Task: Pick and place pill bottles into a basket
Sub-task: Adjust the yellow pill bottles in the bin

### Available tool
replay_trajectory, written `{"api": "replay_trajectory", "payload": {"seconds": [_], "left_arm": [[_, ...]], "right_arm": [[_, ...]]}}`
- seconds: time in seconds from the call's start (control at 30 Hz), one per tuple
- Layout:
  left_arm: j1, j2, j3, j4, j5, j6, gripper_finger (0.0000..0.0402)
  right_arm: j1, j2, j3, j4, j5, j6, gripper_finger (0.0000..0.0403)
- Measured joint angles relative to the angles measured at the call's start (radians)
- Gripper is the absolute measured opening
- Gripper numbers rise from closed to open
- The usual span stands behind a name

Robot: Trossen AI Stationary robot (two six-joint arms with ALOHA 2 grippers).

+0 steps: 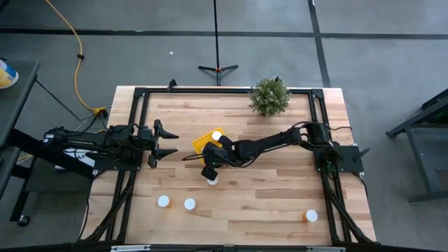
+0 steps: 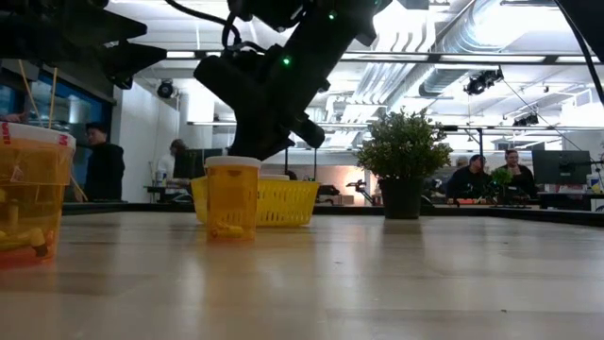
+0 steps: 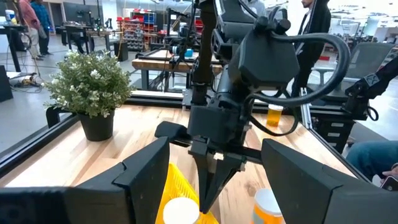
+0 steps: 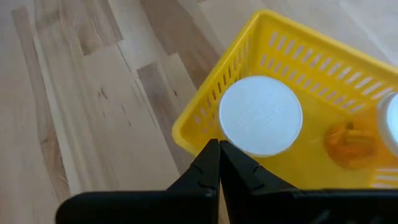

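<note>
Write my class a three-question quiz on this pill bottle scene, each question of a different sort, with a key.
1. True or false: the right gripper is open.
2. In the high view, how many pill bottles stand on the table outside the basket? A two, B four, C six.
3. Fill in: the left gripper, at the table's left side, has its jaws ___.
Key: 1 false, it is shut and empty; 2 B; 3 open.
</note>
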Motion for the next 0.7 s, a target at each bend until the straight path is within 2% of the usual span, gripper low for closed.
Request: {"api": "replay_trajectory", "payload": {"seconds": [0.47,0.7], "left_arm": [[0.000,0.000,0.000,0.000,0.000,0.000,0.0289],[0.000,0.000,0.000,-0.001,0.001,0.000,0.0289]], "right_arm": [[-0.019,0.000,0.000,-0.008,-0.007,-0.021,0.0000],[-0.044,0.036,0.000,0.014,-0.054,-0.026,0.0000]]}}
